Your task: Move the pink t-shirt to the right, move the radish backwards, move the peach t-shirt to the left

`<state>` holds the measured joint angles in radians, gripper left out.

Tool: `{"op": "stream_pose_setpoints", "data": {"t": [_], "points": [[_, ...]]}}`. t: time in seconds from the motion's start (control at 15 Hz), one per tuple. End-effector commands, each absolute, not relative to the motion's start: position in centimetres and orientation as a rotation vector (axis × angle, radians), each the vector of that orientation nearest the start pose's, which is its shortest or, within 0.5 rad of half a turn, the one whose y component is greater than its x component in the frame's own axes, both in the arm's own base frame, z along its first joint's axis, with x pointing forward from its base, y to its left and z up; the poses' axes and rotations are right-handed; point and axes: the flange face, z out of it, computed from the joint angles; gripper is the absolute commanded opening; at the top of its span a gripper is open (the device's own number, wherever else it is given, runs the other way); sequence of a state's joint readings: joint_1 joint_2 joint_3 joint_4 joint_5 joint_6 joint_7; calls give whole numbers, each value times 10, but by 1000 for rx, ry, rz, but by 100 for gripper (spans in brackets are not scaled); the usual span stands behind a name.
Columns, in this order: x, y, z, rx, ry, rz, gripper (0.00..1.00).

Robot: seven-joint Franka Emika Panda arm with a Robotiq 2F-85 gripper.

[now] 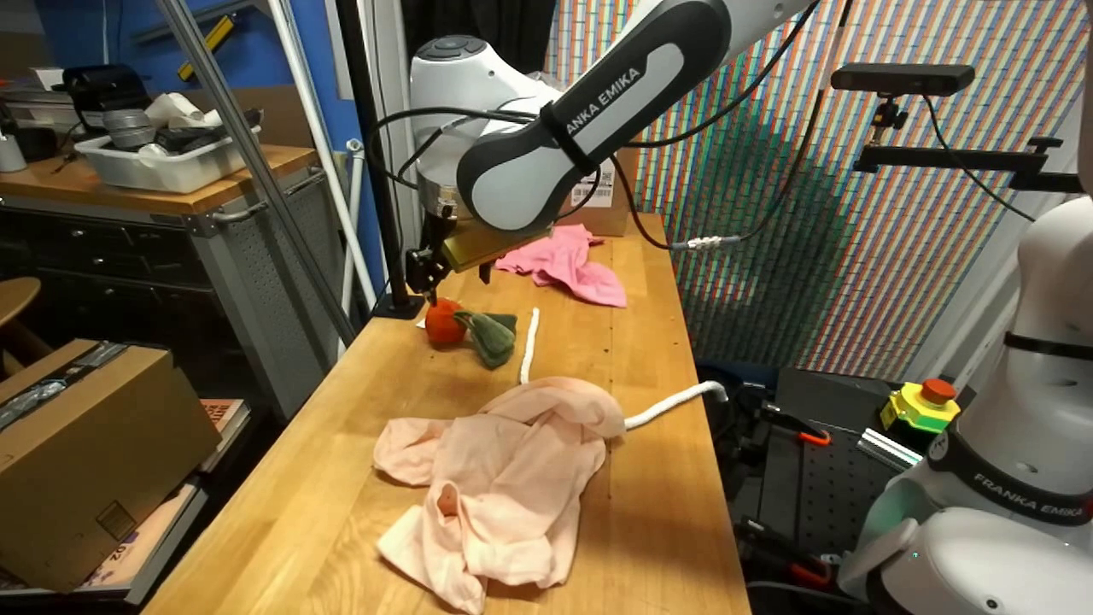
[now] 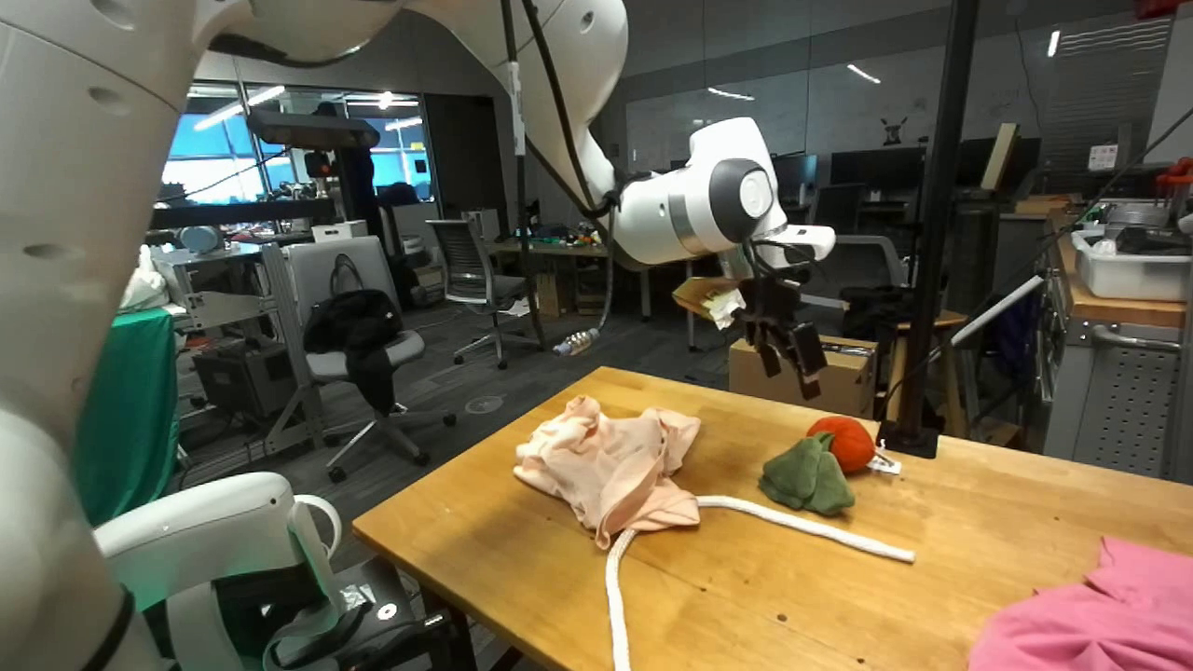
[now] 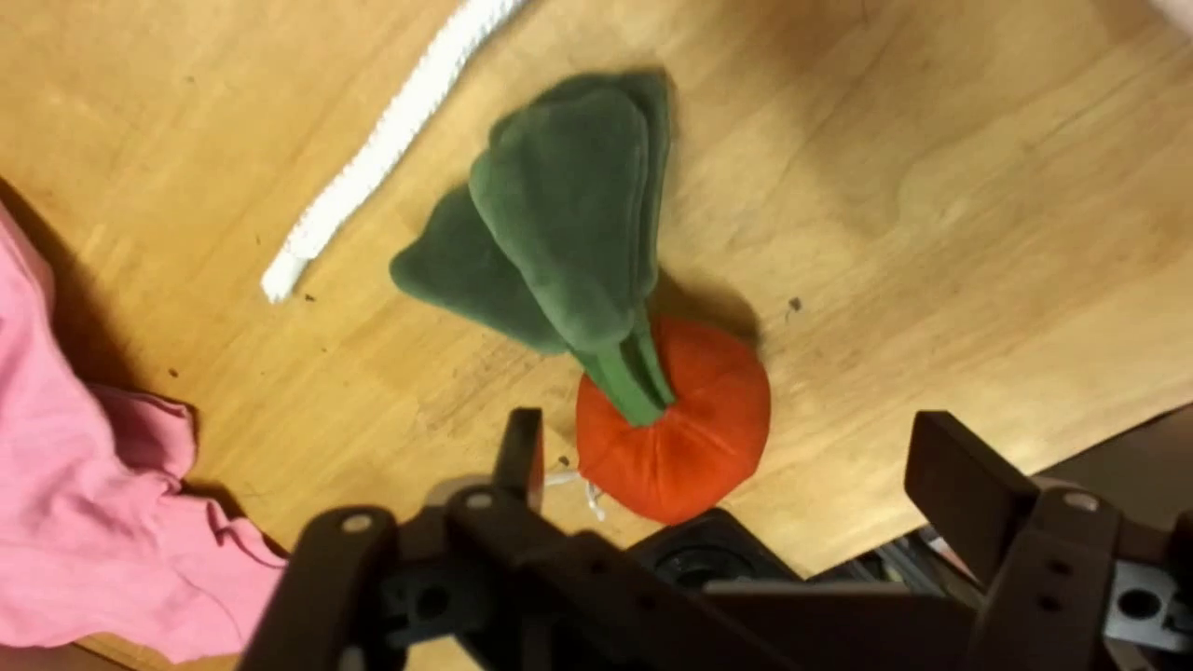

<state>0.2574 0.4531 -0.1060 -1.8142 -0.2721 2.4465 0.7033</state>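
Red-orange cloth bulb [image 3: 699, 431], green leaves [image 3: 569, 205]: radish [image 3: 582, 298] looks stuffed, so likely light, squashy, unlikely to break or slip. Lies below jaws; in wrist view bulb appears between them, nearer one, so slight re-centring would help. Gripper [image 3: 729, 455] spread wide, nothing held. Best hold: squarely across bulb, low, gentle squeeze (leaves look floppy, poor handle). Pink shirt [image 3: 102, 503] and peach shirt [image 1: 512, 478] lie well apart from jaws, on opposite sides; both look limp, light, best pinched at raised fold.
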Motion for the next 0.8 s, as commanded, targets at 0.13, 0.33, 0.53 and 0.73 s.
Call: {"op": "stream_pose_setpoints", "data": {"t": [0.13, 0.33, 0.53, 0.73], "points": [[594, 119, 316, -3220, 383, -141, 100], [571, 116, 305, -3210, 333, -12, 100], [552, 109, 297, -3185, 299, 86, 100], [535, 107, 295, -3123, 182, 145, 100]]}}
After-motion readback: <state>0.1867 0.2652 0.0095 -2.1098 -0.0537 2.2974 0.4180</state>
